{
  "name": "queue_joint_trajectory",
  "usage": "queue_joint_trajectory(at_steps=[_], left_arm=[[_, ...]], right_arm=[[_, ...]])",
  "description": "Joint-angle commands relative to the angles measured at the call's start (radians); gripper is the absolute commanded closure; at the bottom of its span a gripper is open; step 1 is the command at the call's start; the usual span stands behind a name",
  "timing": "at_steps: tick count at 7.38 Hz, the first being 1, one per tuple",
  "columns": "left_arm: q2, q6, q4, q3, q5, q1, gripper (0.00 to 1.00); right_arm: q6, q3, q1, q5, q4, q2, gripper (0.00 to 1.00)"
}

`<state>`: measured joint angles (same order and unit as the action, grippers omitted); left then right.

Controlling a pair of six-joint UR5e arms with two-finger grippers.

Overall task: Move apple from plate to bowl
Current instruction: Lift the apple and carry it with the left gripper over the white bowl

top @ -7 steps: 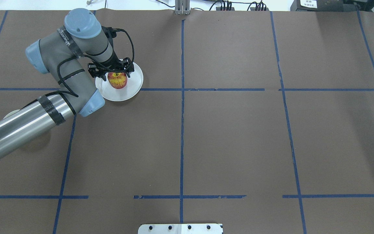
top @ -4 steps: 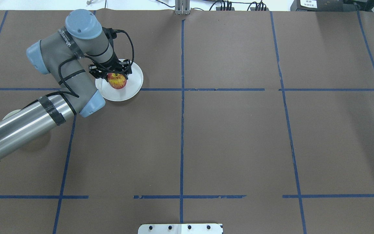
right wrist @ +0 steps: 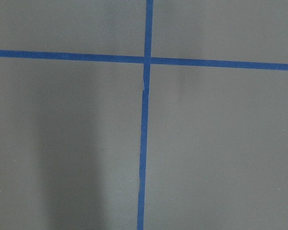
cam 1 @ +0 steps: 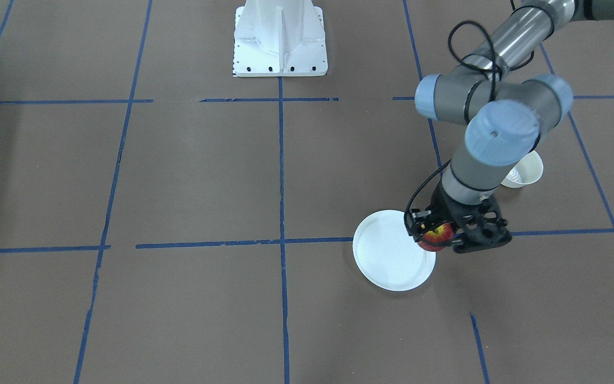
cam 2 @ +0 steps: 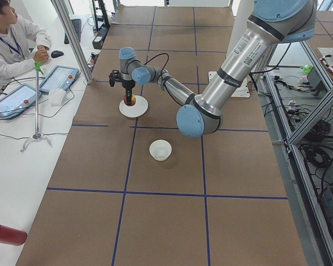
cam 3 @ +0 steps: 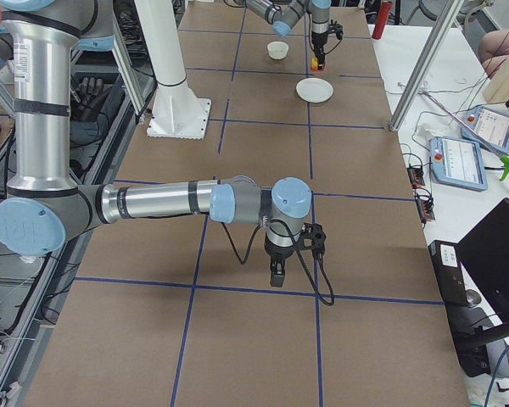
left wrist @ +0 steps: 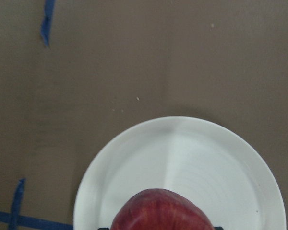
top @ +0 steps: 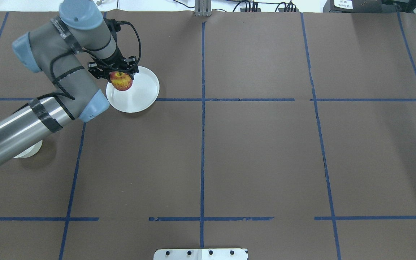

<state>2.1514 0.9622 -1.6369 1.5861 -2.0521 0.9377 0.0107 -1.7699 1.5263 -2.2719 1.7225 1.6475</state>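
1. The apple (top: 121, 81) was seen clamped between the fingers of the left gripper (top: 121, 76). It hung clear of the white plate (top: 141, 95), which lay just below the gripper.
2. The carrying step was judged to be in hand. The small white bowl (cam 2: 160, 155) stood well apart from the gripper, back toward the robot's base, and was partly hidden under the forearm in the overhead view.
3. The grip was judged best left unaltered in travel, since a round, smooth apple could roll out of two narrow fingers if jolted.
4. Height was judged worth holding until the gripper stood directly over the bowl. The thin-walled bowl, barely wider than the apple, could be tipped or pushed by a low sideways approach.
5. A centred, low release was judged advisable, so that the apple would not bounce off the rim.
6. The right gripper (cam 3: 276, 273) was shown only in a side view, far from the left gripper, over a crossing of tape lines. Whether it was open could not be told.
7. The table was covered with brown paper (top: 265, 151) marked into squares by blue tape (top: 202, 144). Beyond the left gripper, an operator (cam 2: 11, 39) sat at a white side desk with tablets (cam 2: 58, 77).
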Motion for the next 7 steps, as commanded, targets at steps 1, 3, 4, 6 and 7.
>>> queue_joint_trajectory(at_steps=[1, 3, 4, 6, 7], left_arm=[[-0.276, -0.177, 0.031, 0.289, -0.002, 0.055, 1.00], [-0.555, -0.203, -0.193, 0.357, -0.002, 0.059, 1.00], [-0.684, -0.189, -0.378, 0.344, -0.003, 0.058, 1.00], [-0.705, -0.134, -0.428, 0.281, -0.003, 0.053, 1.00], [-0.706, -0.110, -0.445, 0.278, -0.003, 0.050, 1.00]], right_arm=[[0.000, 0.000, 0.000, 0.000, -0.001, 0.000, 0.00], [0.000, 0.001, 0.000, 0.000, 0.000, 0.000, 0.00], [0.000, 0.001, 0.000, 0.000, 0.000, 0.000, 0.00], [0.000, 0.000, 0.000, 0.000, 0.000, 0.000, 0.00], [0.000, 0.000, 0.000, 0.000, 0.000, 0.000, 0.00]])
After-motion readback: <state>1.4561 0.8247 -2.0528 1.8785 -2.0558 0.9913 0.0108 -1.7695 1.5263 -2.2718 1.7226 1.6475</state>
